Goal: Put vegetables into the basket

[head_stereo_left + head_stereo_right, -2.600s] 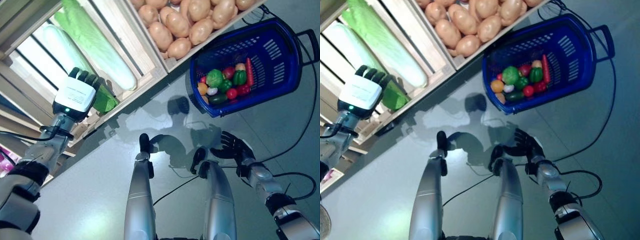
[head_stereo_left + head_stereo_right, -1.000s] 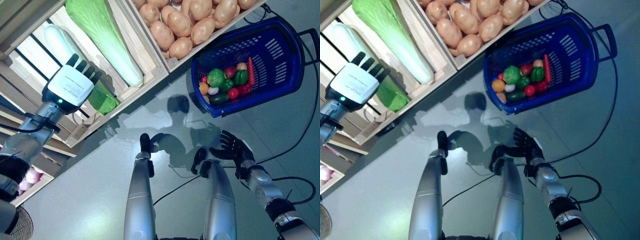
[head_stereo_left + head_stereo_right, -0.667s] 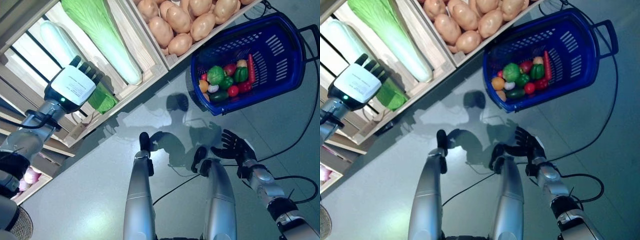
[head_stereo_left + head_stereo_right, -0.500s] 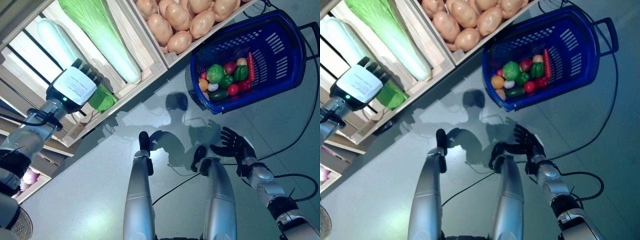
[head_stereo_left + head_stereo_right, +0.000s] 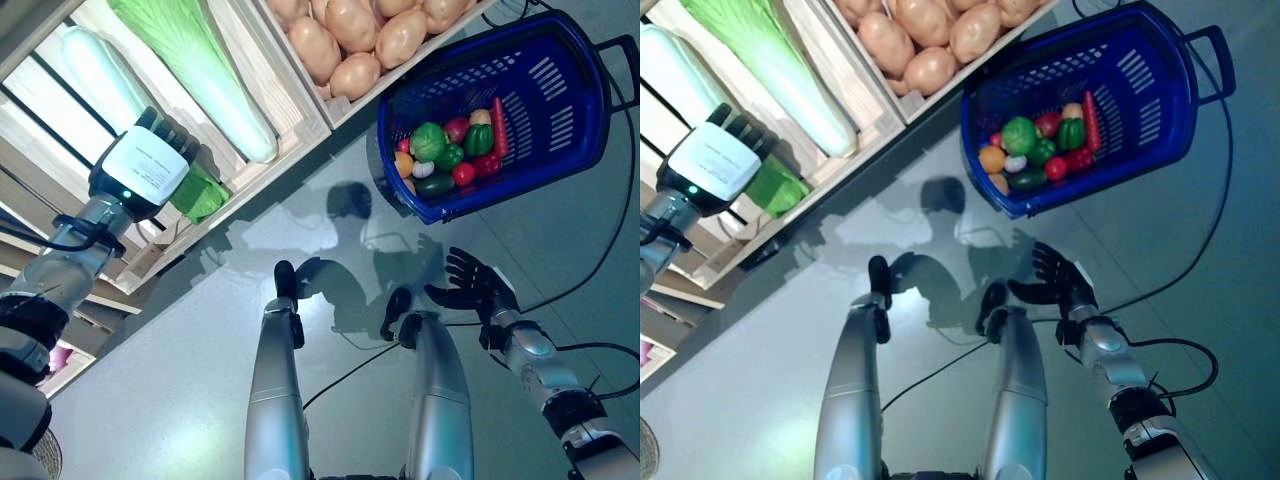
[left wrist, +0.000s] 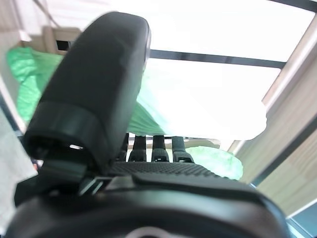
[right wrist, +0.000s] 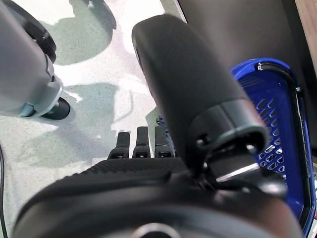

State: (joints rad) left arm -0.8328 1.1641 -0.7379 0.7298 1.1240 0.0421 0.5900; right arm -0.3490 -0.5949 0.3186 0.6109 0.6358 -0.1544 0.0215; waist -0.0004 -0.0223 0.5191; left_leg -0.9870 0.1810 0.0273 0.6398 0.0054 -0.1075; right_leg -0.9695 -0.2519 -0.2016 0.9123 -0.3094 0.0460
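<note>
Your left hand has dipped back to the green leafy vegetable at ten o'clock, fingers straight, nothing gripped; the basket waits at two.

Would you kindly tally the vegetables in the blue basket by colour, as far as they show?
Green vegetables: 4
Red vegetables: at least 4
Orange vegetable: 1
White vegetable: 1
Tan vegetables: 2
Total: at least 12 showing in the blue basket; any beneath are hidden.
</note>
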